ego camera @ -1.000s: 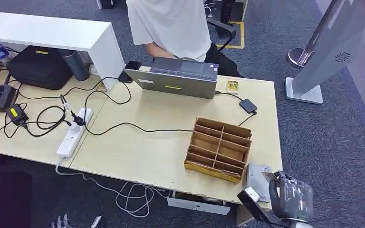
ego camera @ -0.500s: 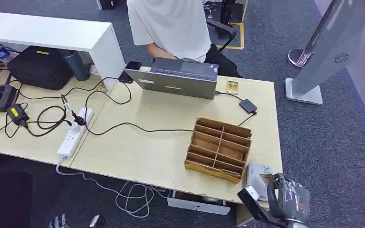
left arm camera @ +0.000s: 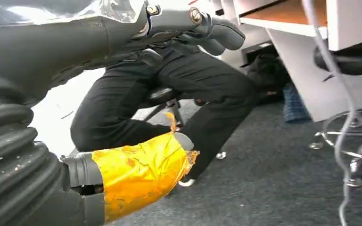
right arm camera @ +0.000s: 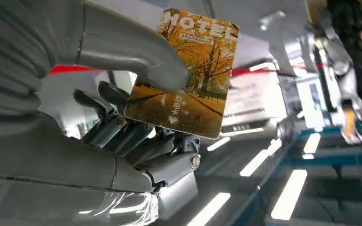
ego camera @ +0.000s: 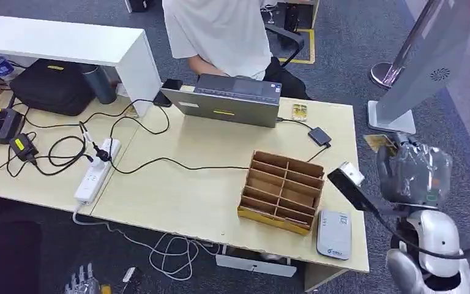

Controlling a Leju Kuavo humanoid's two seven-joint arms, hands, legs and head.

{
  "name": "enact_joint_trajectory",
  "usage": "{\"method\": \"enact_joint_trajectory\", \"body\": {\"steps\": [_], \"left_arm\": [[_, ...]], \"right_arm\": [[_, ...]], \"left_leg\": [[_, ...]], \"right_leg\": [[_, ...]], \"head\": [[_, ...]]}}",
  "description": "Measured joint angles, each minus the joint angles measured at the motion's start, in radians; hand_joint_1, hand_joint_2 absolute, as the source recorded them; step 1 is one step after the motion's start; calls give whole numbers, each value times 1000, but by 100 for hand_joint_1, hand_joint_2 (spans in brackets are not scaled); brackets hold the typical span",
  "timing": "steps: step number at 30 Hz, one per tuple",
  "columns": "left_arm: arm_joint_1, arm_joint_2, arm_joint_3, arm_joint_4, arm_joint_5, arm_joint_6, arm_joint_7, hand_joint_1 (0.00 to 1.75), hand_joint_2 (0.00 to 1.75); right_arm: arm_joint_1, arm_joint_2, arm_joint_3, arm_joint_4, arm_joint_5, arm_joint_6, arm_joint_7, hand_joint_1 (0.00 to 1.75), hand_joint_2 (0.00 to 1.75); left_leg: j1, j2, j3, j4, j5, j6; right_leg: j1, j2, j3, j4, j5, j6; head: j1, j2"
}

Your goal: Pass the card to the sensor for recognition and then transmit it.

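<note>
Your right hand (ego camera: 413, 171) pinches the card (right arm camera: 184, 73) between thumb and fingers, well off the reader (ego camera: 334, 233) at 7 o'clock, so it may slip.

Right hand (ego camera: 413, 171): grey shell under clear crinkled plastic wrap, thick grey thumb, darker fingers with round silver screw heads. Right arm (ego camera: 431, 245): glossy silver, black cable alongside. Left hand (left arm camera: 122, 56): black ribbed cover, thumb wrapped in yellow tape.

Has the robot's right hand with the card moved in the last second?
Yes. The right hand, holding the card, rose from the table's near corner beside the white sensor to a spot level with the wooden organizer, off the table's right edge.
</note>
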Motion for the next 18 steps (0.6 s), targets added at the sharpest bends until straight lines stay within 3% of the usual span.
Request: {"method": "enact_joint_trajectory", "body": {"steps": [6,8,10,18], "left_arm": [[-2,8,-95,-6,-1,0,81,0,175],[-1,11,-117,-6,-1,0,88,0,175],[2,13,-149,-11,-1,0,136,0,175],[28,22,-337,-13,-1,0,231,0,175]], "right_arm": [[-129,29,77,9,58,86,40,175,175],[-153,42,92,13,62,92,44,175,175],[-186,61,118,35,64,109,58,175,175],[-278,140,198,184,80,117,86,175,175]], "left_leg": [[0,1,-2,0,0,-1],[0,0,-3,0,1,-1],[0,0,-3,0,1,-1],[0,0,-3,0,1,-1]], "right_leg": [[0,1,-2,1,0,0],[0,0,-2,1,0,0],[0,1,-2,1,0,0],[0,0,-3,1,1,0]], "head": [[0,0],[0,0],[0,0],[0,0]]}}
